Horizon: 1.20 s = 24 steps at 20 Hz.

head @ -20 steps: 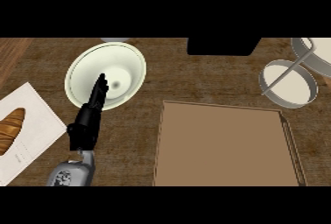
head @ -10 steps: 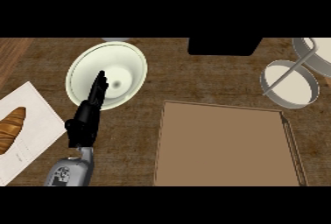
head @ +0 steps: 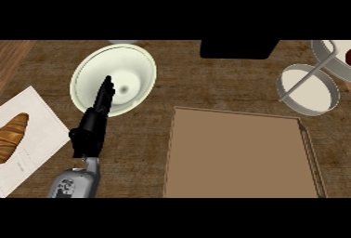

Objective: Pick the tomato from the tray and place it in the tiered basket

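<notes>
We see the left robot hand (head: 91, 128), fingers straight, reaching over the pale plate (head: 133, 62) on the bench (head: 226, 95). No tomato shows on the brown tray (head: 240, 158); the tiered basket (head: 308, 88) stands at upper right.

My left hand (head: 90, 132) has stayed in about the same place over the last second, and my grey forearm (head: 74, 182) has stayed with it. My straight fingers (head: 106, 91) still lie over the pale plate (head: 133, 60), reaching about as far toward its middle as they did. Any shift is small.
</notes>
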### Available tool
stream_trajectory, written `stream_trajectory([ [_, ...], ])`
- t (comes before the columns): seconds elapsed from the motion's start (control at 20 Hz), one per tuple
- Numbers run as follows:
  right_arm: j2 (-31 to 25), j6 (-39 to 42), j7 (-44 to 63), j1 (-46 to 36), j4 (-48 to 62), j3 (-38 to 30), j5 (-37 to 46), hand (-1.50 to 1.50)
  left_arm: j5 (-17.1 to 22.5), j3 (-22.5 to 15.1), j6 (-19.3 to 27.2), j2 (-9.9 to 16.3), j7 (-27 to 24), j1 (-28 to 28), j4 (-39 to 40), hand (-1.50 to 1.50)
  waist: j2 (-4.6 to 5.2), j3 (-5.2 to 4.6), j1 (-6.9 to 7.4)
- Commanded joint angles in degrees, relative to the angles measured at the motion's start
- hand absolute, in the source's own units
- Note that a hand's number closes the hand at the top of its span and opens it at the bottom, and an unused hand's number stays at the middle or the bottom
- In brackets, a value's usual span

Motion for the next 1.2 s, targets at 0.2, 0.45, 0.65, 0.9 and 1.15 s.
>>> stream_trajectory([
  [0.2,-4.15,2.48,3.64,-7.88,12.79,-11.53,-8.37,-1.50,0.27,-0.31,-0.34,-0.23,-0.38,-0.54,0.43,0.00,0.20,0.03,0.08],
  [0.45,-11.63,2.23,6.76,-8.12,20.55,-15.36,-9.16,-1.50,0.63,0.42,-0.28,0.29,-1.28,-0.20,0.99,0.00,0.57,0.09,0.41],
  [0.65,-18.18,6.45,4.98,-4.08,26.59,-19.97,-12.36,-1.50,0.86,-0.11,-0.43,-0.08,-1.28,0.45,-0.42,0.00,0.80,0.31,0.04],
  [0.9,-22.01,10.29,0.08,1.22,30.79,-23.06,-14.69,-1.50,0.00,-0.69,0.74,-0.85,0.52,-0.79,-0.57,0.00,1.01,0.58,-0.31],
  [1.15,-25.45,14.62,-2.69,4.76,32.74,-24.15,-15.36,-1.50,1.30,0.65,-0.54,0.35,-1.74,0.14,-0.21,0.00,1.43,0.72,0.11],
])
